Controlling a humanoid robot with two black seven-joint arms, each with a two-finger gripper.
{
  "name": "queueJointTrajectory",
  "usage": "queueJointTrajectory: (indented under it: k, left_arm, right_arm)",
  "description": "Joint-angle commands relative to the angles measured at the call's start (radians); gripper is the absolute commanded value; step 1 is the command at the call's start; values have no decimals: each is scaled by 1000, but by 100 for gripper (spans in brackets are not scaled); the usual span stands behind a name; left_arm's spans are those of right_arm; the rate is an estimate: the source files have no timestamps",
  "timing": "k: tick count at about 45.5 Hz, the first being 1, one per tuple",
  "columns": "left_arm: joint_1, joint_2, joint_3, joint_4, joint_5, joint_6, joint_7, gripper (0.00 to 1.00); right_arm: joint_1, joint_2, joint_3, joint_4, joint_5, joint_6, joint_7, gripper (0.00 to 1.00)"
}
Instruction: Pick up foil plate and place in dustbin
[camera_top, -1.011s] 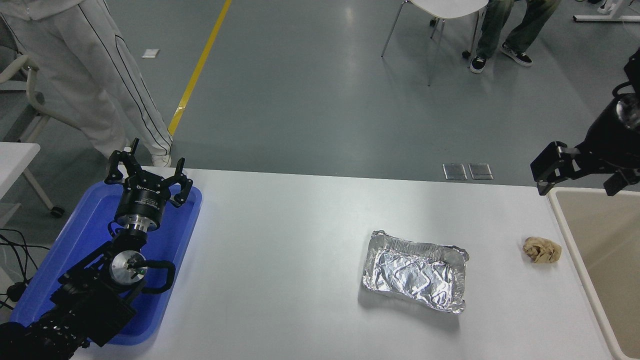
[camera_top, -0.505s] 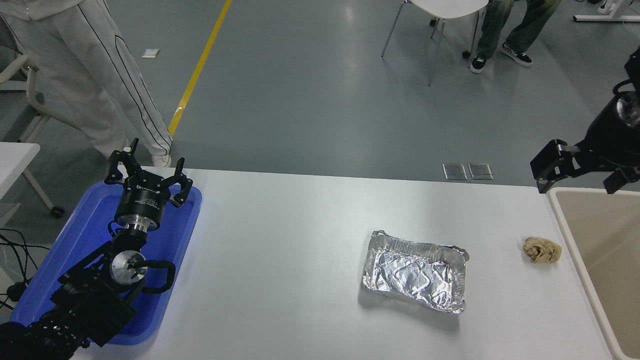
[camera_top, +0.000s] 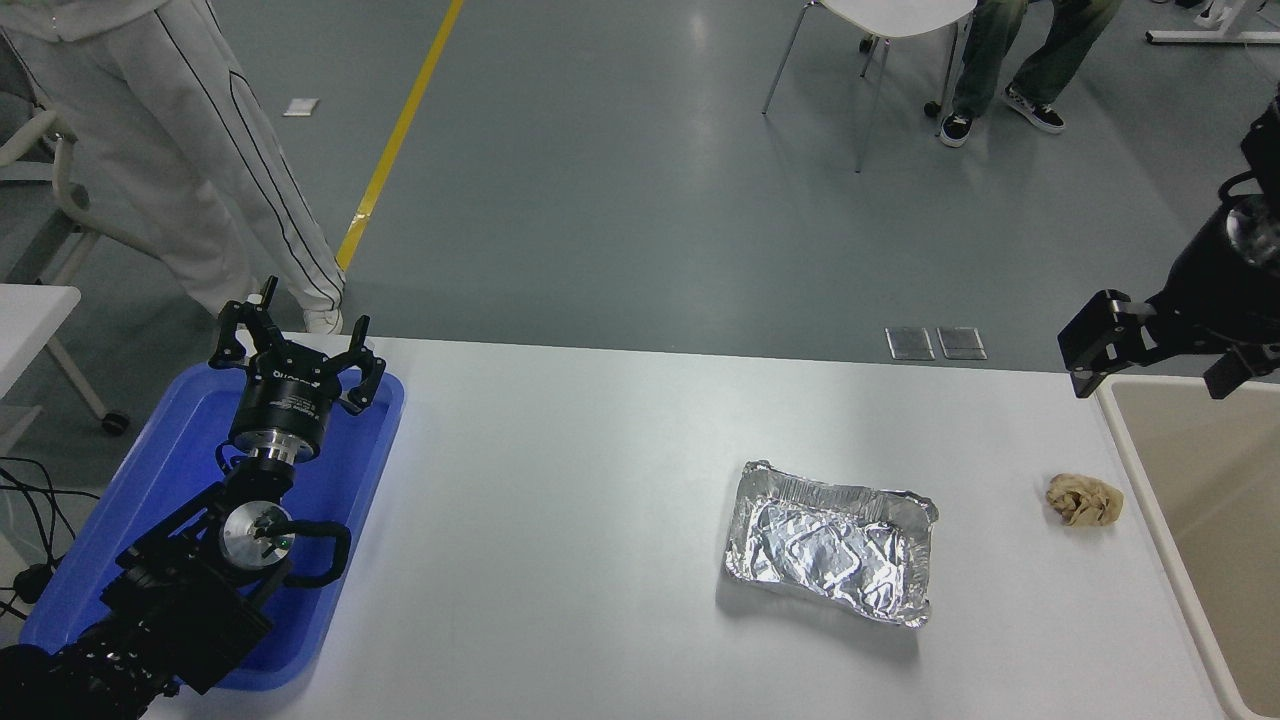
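Note:
The foil plate (camera_top: 830, 545) lies flat on the white table (camera_top: 560, 480), right of centre, shiny and crinkled, with nothing touching it. The beige dustbin (camera_top: 1150, 500) stands at the table's right edge, partly cut off by the picture. My right gripper (camera_top: 1155, 375) hangs open and empty above the dustbin's far left corner, well behind and to the right of the plate. At the lower left, my left gripper (camera_top: 297, 345) is parked open over a blue tray.
A small crumpled tan paper ball (camera_top: 1084, 499) lies between the plate and the dustbin. The blue tray (camera_top: 350, 470) lies at the table's left end. A person in white trousers (camera_top: 200, 170) stands beyond the far left corner. A seated person's legs (camera_top: 1010, 60) and a chair show at the top.
My right gripper has dipped very slightly. The plate, the paper ball and the left arm have not moved.

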Motion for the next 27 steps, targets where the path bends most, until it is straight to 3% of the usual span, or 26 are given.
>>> queueJointTrajectory:
  k: [1, 27]
  left_arm:
    - [-1, 0, 0, 0, 1, 0, 0, 100]
    - [1, 0, 0, 0, 1, 0, 0, 100]
  right_arm:
    - [-33, 2, 1, 0, -1, 0, 0, 100]
    - [-149, 0, 112, -3, 1, 0, 0, 100]
